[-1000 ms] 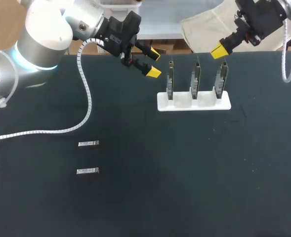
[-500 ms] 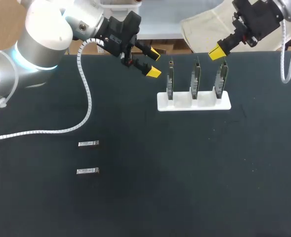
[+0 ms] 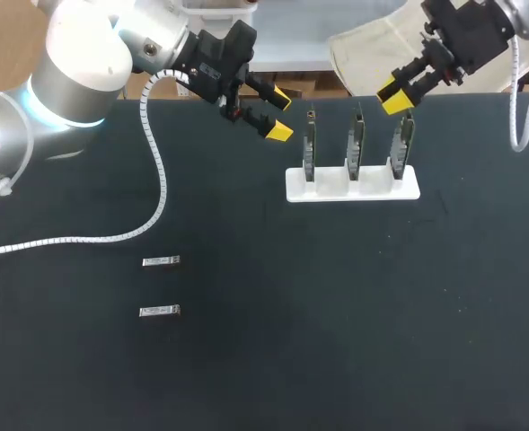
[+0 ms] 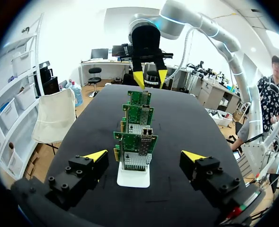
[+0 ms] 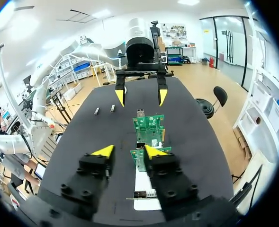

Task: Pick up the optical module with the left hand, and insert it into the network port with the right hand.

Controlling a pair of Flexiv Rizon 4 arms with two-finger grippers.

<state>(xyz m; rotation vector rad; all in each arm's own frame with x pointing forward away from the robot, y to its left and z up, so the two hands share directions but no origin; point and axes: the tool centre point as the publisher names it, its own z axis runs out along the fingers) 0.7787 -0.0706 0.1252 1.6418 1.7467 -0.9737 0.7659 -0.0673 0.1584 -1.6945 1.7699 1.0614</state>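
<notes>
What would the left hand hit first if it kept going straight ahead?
Probably the nearest circuit board, upright on the white stand, dead ahead of the open left hand; depth is unclear.

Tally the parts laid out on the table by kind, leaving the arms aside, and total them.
Optical modules: 2
Circuit boards with network ports: 3
White stand holding the boards upright: 1
Total: 6
</notes>
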